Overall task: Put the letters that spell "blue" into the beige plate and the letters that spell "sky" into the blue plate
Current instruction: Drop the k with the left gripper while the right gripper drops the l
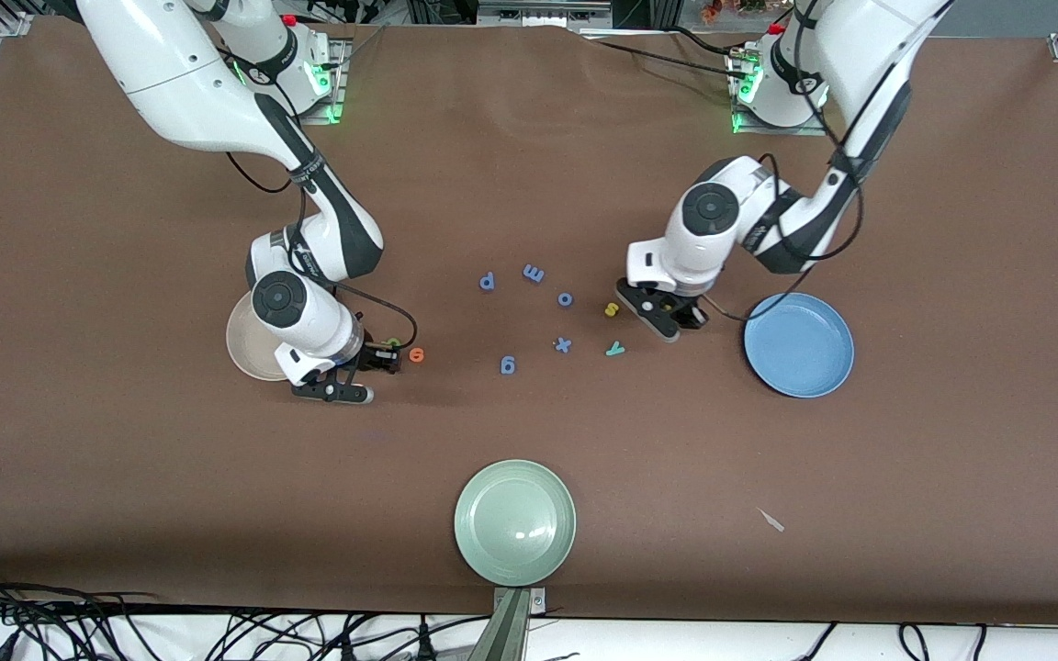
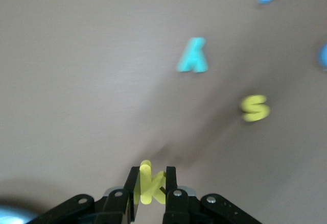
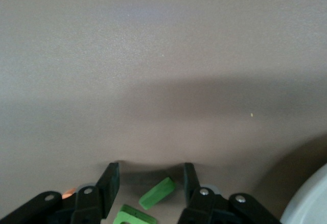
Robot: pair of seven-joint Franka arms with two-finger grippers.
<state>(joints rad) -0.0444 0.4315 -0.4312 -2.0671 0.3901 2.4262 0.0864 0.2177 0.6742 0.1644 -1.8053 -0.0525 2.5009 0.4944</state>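
Observation:
My left gripper (image 1: 669, 321) (image 2: 152, 175) is shut on the yellow k (image 2: 149, 184), low over the table beside the blue plate (image 1: 798, 345). The yellow s (image 1: 612, 309) (image 2: 254, 107) and teal y (image 1: 615, 349) (image 2: 192, 55) lie on the table close by. My right gripper (image 1: 386, 360) (image 3: 150, 175) stands open, low beside the beige plate (image 1: 249, 347) (image 3: 309, 203). The dark green l (image 3: 157, 193) lies flat between its jaws, with the green b (image 3: 133, 217) just beside it. The orange e (image 1: 416, 354) lies right next to that gripper.
Blue letters p (image 1: 487, 281), m (image 1: 534, 273), o (image 1: 565, 298), x (image 1: 563, 345) and g (image 1: 508, 365) are scattered mid-table between the arms. A pale green plate (image 1: 515, 521) sits near the table's front edge. A small white scrap (image 1: 771, 520) lies nearer the camera than the blue plate.

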